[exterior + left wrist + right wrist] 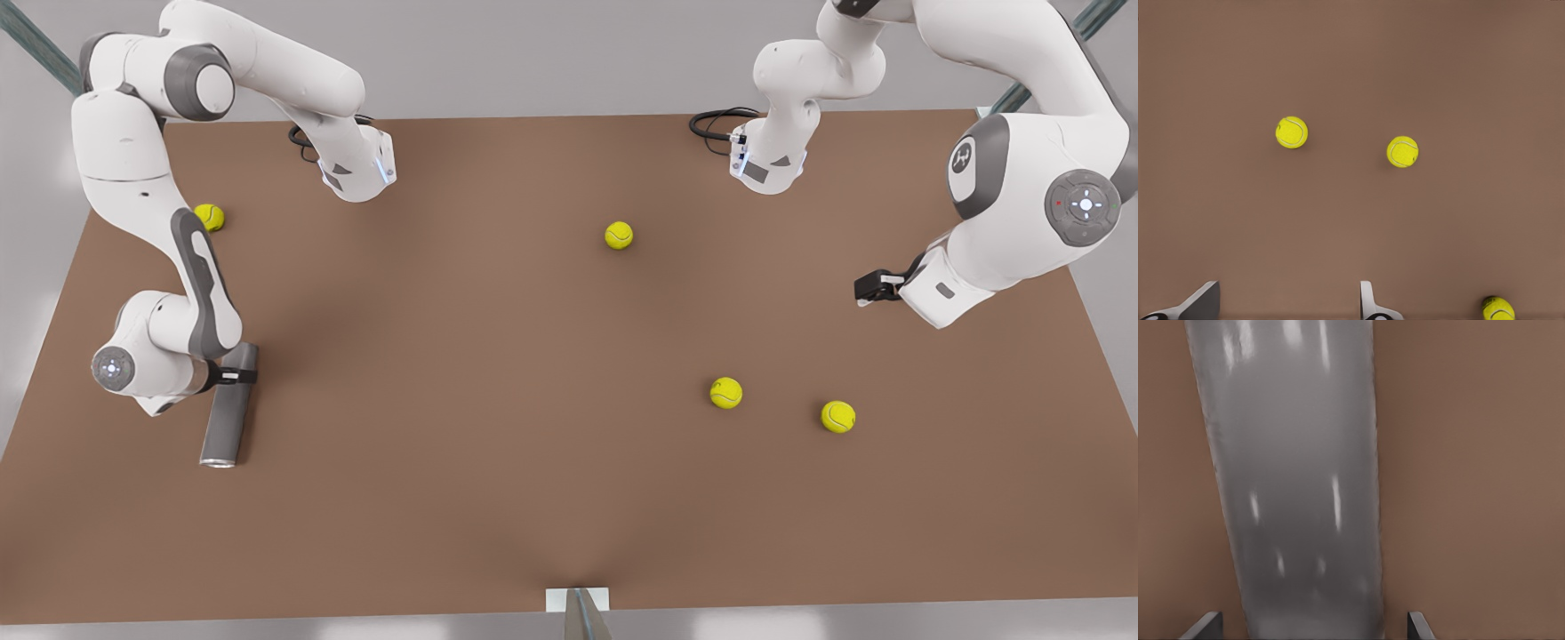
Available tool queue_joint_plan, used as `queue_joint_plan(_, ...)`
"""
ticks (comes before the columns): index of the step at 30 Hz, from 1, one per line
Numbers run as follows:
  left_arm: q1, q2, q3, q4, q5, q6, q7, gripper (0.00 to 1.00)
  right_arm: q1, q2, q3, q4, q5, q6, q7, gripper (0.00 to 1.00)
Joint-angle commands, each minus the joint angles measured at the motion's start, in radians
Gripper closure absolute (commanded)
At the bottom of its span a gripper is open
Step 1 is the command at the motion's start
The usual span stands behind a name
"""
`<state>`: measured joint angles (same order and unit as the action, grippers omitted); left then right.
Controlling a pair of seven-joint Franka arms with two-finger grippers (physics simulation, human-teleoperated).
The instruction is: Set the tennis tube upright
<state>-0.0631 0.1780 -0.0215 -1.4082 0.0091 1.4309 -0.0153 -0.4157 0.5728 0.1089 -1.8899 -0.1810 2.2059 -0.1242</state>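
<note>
one tennis tube [229, 404] lies flat, rim toward the front view's bottom.

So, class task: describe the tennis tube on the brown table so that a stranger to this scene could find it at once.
Start at the brown table and go to its edge at the front view's left, where the right tool straddles an object. That object is the tennis tube, lying on its side. It is the one long dark grey cylinder with a silvery rim; everything else loose on the table is a small yellow-green ball.

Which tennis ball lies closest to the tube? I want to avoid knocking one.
The tennis ball at the front view's far left, beyond the tennis tube; the other three balls lie far toward the right.
</note>
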Motion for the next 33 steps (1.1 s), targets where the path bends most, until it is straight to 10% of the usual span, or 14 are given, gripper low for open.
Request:
queue_joint_plan(1, -0.006, 0.018, 0.000, 0.000, -0.001, 0.002, 0.000, 0.00, 0.000, 0.001, 0.000, 0.002, 0.000, 0.000, 0.000, 0.00)
queue_joint_plan(24, -0.034, 0.084, 0.003, 0.000, 0.002, 0.017, -0.005, 0.00, 0.005, 0.117, 0.000, 0.126, 0.002, -0.003, -0.017, 0.00)
queue_joint_plan(26, -0.034, 0.084, 0.003, 0.000, 0.002, 0.017, -0.006, 0.00, 0.006, 0.117, 0.000, 0.126, 0.003, -0.005, -0.015, 0.18)
queue_joint_plan(33, -0.034, 0.084, 0.003, 0.000, 0.002, 0.017, -0.006, 0.00, 0.006, 0.117, 0.000, 0.127, 0.005, -0.006, -0.014, 0.22)
